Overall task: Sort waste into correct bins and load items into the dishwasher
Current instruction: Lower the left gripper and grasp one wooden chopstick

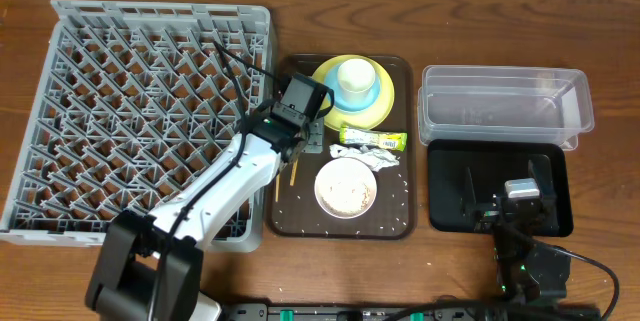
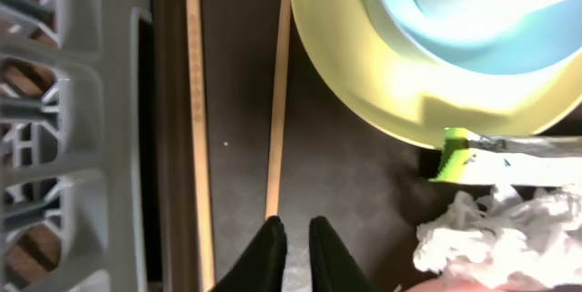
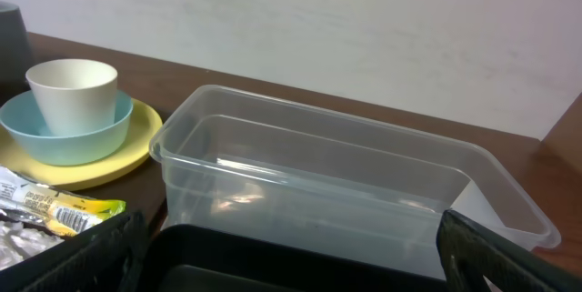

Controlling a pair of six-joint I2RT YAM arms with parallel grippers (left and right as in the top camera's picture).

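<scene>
On the brown tray (image 1: 392, 213) a white cup (image 1: 353, 76) stands in a light blue bowl (image 1: 373, 91) on a yellow plate (image 1: 387, 103). The green-and-yellow wrapper (image 1: 375, 141), crumpled paper (image 1: 378, 159) and a white bowl (image 1: 346, 188) with rice-like grains lie in front. Two chopsticks (image 2: 277, 101) lie along the tray's left side. My left gripper (image 2: 296, 233) is shut and empty, its tips above the right chopstick. My right gripper (image 3: 296, 256) is open wide above the black tray (image 1: 450, 193), facing the clear tub (image 3: 346, 192).
The grey dish rack (image 1: 140, 111) fills the left and borders the brown tray. The clear tub (image 1: 505, 109) stands behind the black tray at the right. Loose grains are scattered on the brown tray. The paper (image 2: 482, 233) and wrapper (image 2: 509, 151) lie right of my left gripper.
</scene>
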